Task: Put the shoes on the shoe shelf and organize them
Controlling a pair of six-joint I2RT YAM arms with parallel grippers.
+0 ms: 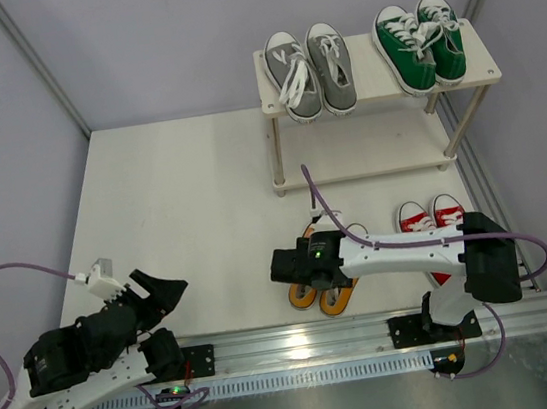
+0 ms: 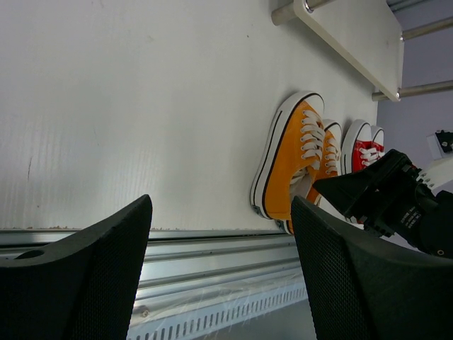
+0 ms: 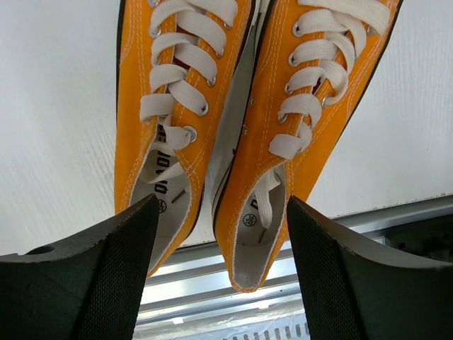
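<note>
The shoe shelf (image 1: 366, 63) stands at the far right, with a grey pair (image 1: 311, 70) and a green pair (image 1: 421, 42) on its top board. An orange pair (image 1: 328, 296) lies on the table near the front rail, toes toward the shelf; it also shows in the right wrist view (image 3: 233, 106) and the left wrist view (image 2: 294, 163). My right gripper (image 1: 308, 273) is open just over the heels of the orange pair (image 3: 223, 205), one finger on each side. A red pair (image 1: 426, 217) lies to its right. My left gripper (image 1: 169, 294) is open and empty at the near left (image 2: 221, 205).
A metal rail (image 1: 371, 331) runs along the table's near edge. The shelf's lower board (image 1: 368, 157) is bare where it shows. Grey walls close in the left and right sides. The right arm's body (image 1: 487, 257) hangs over part of the red pair.
</note>
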